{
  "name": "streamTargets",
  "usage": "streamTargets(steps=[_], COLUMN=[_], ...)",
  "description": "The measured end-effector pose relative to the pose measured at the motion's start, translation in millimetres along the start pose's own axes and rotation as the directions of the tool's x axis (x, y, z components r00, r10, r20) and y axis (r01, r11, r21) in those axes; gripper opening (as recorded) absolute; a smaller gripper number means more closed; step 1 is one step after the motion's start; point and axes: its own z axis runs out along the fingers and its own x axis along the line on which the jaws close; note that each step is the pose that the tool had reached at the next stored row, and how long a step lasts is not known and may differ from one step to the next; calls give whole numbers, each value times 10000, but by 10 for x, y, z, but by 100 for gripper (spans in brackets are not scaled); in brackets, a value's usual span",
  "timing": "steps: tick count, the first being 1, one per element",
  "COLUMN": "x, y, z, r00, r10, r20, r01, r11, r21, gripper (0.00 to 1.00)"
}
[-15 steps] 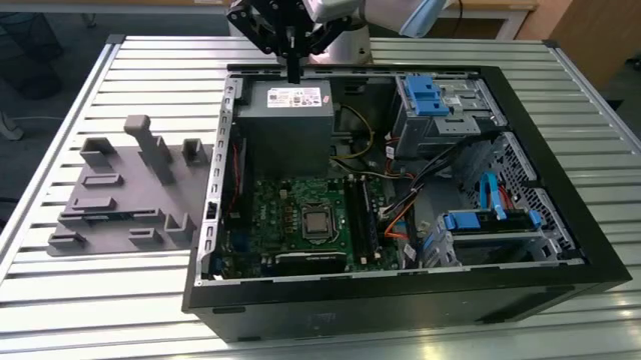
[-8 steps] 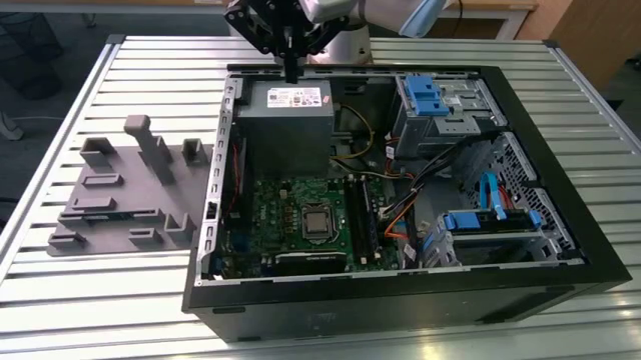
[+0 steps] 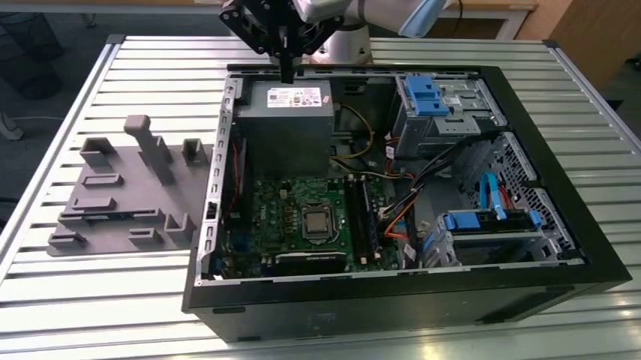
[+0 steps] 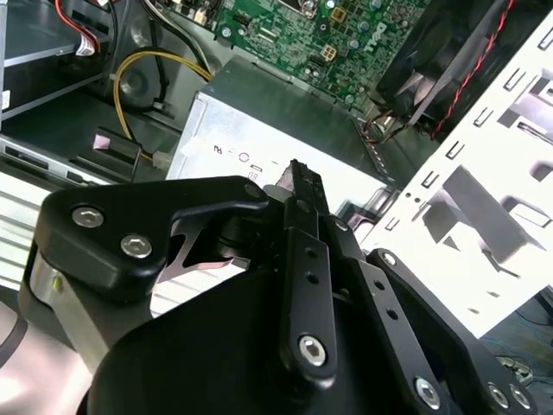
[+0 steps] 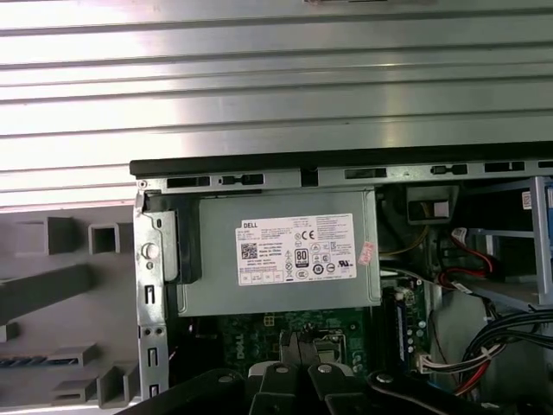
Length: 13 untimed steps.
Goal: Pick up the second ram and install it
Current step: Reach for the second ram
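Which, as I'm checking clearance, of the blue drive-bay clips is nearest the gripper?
The blue clip on the drive cage beside the power supply, over which the gripper hangs; the other blue clip lies lower in the exterior view.

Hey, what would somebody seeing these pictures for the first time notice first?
The open black computer case lies on the slatted metal table, its green motherboard exposed. The arm's black gripper hangs above the grey power supply, and a grey fixture sits beside the case on the exterior view's left.
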Motion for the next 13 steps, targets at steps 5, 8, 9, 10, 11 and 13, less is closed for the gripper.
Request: streamTargets(steps=[5, 8, 9, 10, 11, 13], x=[32, 51, 57, 65, 72, 86], y=[-2, -4, -4, -5, -5, -7], z=[-1, -2, -1, -1, -2, -2], r00=[10000, 10000, 10000, 10000, 10000, 10000], r10=[1, 1, 1, 0, 1, 0], r20=[0, 0, 0, 0, 0, 0], r01=[-1, -1, -1, 0, -1, 0], r11=[10000, 10000, 10000, 10000, 10000, 10000], r21=[-1, 1, 0, 0, 0, 0], gripper=[11, 11, 11, 11, 11, 11])
